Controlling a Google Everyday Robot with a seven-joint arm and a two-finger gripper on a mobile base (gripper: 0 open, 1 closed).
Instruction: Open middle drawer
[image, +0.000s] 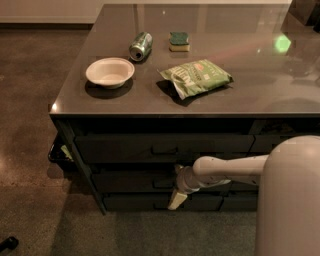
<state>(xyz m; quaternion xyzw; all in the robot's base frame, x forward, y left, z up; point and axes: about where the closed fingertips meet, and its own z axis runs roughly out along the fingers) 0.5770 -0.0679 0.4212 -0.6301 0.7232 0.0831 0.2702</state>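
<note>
The middle drawer (130, 181) is a dark grey front, second of three under the table top, and it looks shut. Its small loop handle (163, 183) sits at centre. My gripper (176, 185) comes in from the right on a pale arm, right beside the handle's right end. It is open: one finger (178, 170) points up by the drawer's top edge. The other pale finger (175, 199) hangs down over the bottom drawer (130, 202). I cannot tell whether it touches the handle.
The top drawer (125, 148) has the same handle. On the grey table top (260, 85) lie a white bowl (110, 72), a green can (141, 46), a sponge (179, 41) and a green chip bag (196, 77). My pale body (290, 200) fills the lower right.
</note>
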